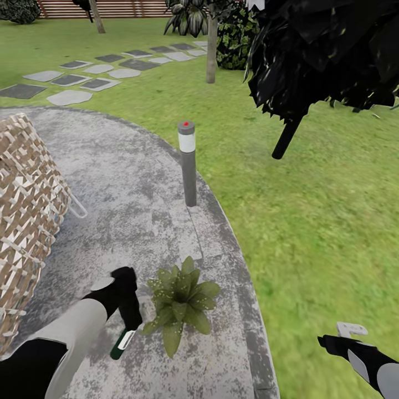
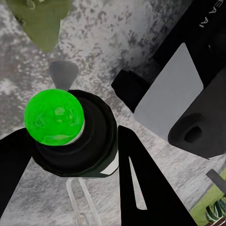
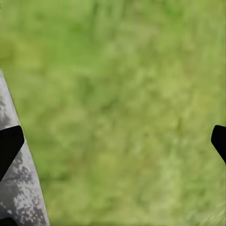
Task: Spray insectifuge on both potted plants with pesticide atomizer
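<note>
While clamped in the left claw (image 1: 128, 331), pesticide atomizer (image 1: 121, 343) just beside potted plant (image 1: 180, 303).

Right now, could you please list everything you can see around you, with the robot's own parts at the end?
Pesticide atomizer: one, dark green with white label, held in the left gripper beside the plant.
Potted plant: one, green leaves, on the patio near its edge.
Patio: one, mottled grey, round.
Bollard light: one, grey with white band, at patio edge.
Wicker basket: one, tan and white, on the patio.
Lawn: green, around the patio.
Stepping stones: several, grey, across the lawn.
Fence: brown, far back.
Left gripper: black, shut on the atomizer.
Right gripper: over the lawn, open.
</note>
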You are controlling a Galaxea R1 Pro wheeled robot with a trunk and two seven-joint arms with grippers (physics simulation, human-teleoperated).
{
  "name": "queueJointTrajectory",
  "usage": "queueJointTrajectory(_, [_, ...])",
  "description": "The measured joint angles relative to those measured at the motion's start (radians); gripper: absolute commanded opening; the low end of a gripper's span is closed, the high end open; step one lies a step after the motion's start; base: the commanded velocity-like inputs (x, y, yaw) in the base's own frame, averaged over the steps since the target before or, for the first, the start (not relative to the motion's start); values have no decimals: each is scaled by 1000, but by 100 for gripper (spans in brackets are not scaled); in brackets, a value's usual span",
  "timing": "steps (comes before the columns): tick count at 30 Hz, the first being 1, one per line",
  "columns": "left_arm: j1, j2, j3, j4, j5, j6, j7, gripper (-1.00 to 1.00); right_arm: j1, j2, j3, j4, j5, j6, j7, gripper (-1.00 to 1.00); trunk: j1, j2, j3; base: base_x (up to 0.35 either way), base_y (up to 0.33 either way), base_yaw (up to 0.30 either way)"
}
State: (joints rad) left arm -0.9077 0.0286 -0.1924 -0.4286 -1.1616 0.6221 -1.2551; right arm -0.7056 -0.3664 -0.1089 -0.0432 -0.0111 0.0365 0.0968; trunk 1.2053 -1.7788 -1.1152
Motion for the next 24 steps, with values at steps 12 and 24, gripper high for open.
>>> queueJointTrajectory(12, [0, -5, 3, -1, 0, 2, 3, -100, 0, 0, 0, 0, 0, 0, 0, 100, 0, 0, 0, -178, -254, 227])
queueJointTrajectory(24, [0, -13, 9, -7, 0, 21, 108, -100, 0, 0, 0, 0, 0, 0, 0, 100, 1, 0, 0, -137, -246, 97])
